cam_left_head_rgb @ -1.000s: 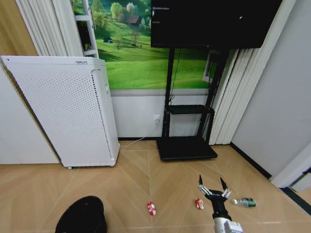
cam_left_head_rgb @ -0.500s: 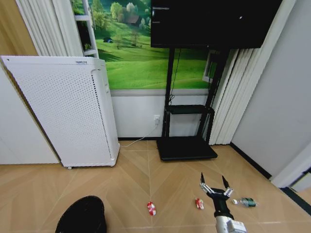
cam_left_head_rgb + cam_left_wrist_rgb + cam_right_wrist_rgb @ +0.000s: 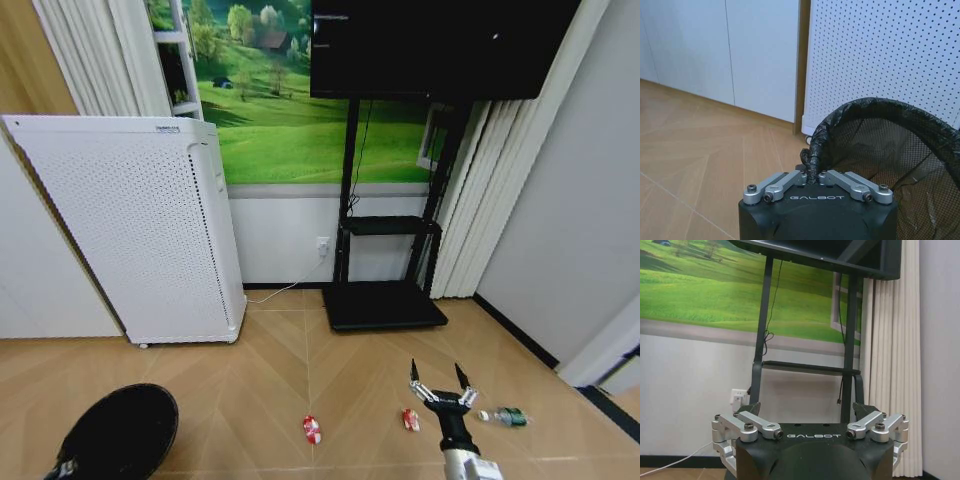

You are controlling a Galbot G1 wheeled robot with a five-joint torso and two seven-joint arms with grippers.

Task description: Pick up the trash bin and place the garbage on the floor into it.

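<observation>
One trash bin [image 3: 118,432], three pieces of garbage [image 3: 313,429] on floor [image 3: 270,380]

Small round black mesh trash bin [image 3: 118,433], rim wrapped in crinkled black liner, low at head view's left, tilted with its open mouth facing up toward the camera. In left wrist view, rim [image 3: 812,150] pinched between the closed left gripper [image 3: 816,176] fingers. Light tan herringbone parquet floor [image 3: 260,370] beneath. On it, three litter pieces apart in a loose row: red-and-white piece [image 3: 312,429], second red-and-white piece [image 3: 410,419], small clear bottle with green label [image 3: 506,416] lying on its side.
</observation>
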